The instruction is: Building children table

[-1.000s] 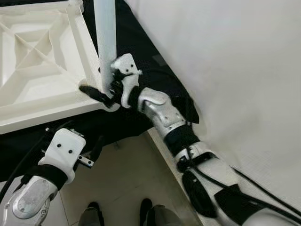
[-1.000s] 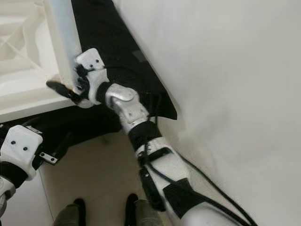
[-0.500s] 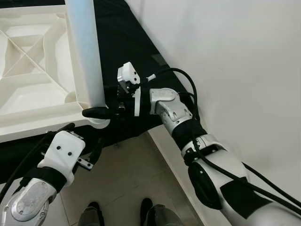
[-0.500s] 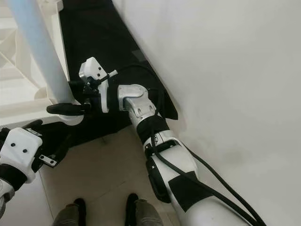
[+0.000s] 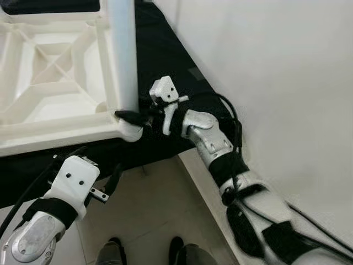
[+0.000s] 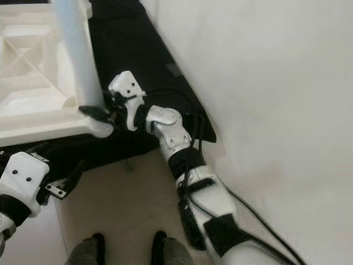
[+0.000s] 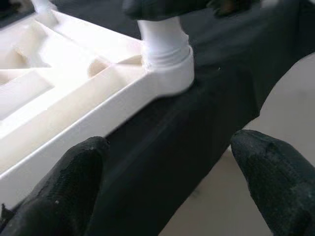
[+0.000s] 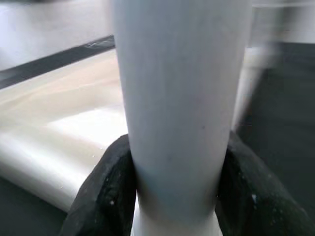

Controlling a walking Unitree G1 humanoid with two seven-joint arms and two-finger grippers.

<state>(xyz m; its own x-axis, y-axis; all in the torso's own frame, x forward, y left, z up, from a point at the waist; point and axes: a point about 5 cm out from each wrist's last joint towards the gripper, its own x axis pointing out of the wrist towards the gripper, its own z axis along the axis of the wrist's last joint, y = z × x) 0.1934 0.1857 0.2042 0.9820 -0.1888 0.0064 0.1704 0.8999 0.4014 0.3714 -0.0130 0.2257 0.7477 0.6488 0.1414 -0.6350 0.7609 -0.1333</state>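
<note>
We see the tabletop [image 5: 49,118], lying upside down, as moulded white plastic, smooth with a soft sheen on its ribs. The leg [image 5: 122,55] standing in its corner socket is the same plastic, a plain smooth tube with a dull gloss. Under them lies a black cloth [image 5: 160,61], matt and slightly creased. The floor [image 5: 149,215] looks like pale, smooth tile with a faint shine. The wall [image 5: 276,66] is white and matt. Our right hand [image 5: 132,117] has black fingers [image 8: 106,196] with a fine grainy, rubbery matt skin, and so do those of our left hand [image 7: 172,182]. Our arms mix glossy silver metal with white plastic shells.
</note>
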